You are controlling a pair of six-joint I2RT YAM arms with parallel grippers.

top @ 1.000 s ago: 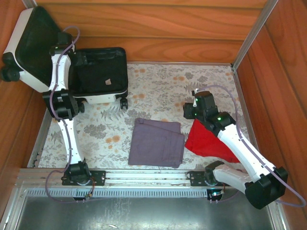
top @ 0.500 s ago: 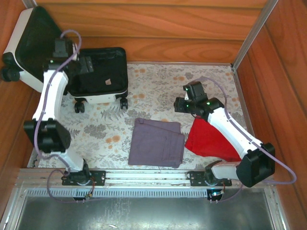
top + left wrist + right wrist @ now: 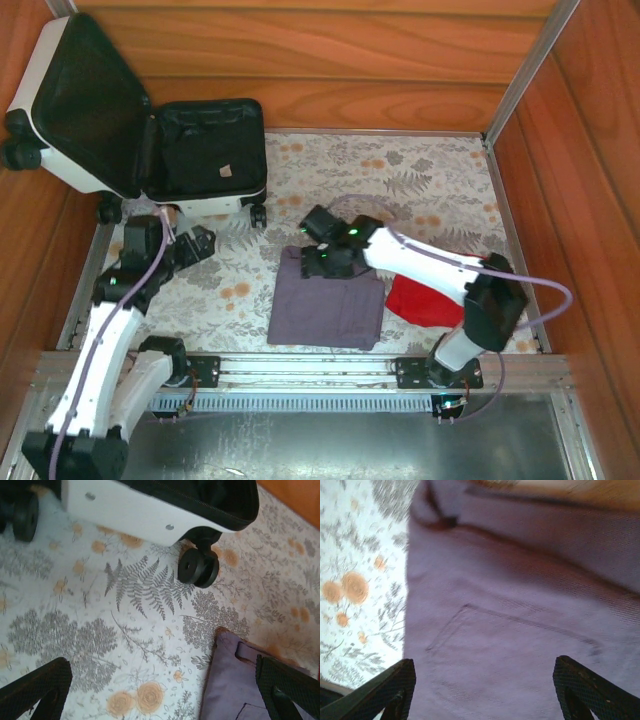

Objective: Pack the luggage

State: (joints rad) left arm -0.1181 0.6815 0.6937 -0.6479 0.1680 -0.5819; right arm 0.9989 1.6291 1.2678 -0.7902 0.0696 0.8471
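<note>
The luggage (image 3: 205,160) lies open at the back left, a white shell with black lining, its lid (image 3: 85,100) leaning on the left wall. In the left wrist view its white side (image 3: 125,510) and a black wheel (image 3: 198,569) show. A folded purple garment (image 3: 328,298) lies mid-mat, with a red cloth (image 3: 425,300) to its right. My left gripper (image 3: 197,243) (image 3: 162,695) hangs open over bare mat in front of the luggage. My right gripper (image 3: 312,258) (image 3: 485,690) stands open just above the purple garment (image 3: 520,630), holding nothing.
Wooden walls close in the back, left and right of the floral mat (image 3: 400,180). A metal rail (image 3: 300,368) runs along the near edge by the arm bases. The garment's corner (image 3: 240,690) lies right of the left gripper.
My left arm has pulled back out of the luggage to the mat in front of it. My right arm has swung left from the red cloth to the purple garment, its jaws spreading wider.
</note>
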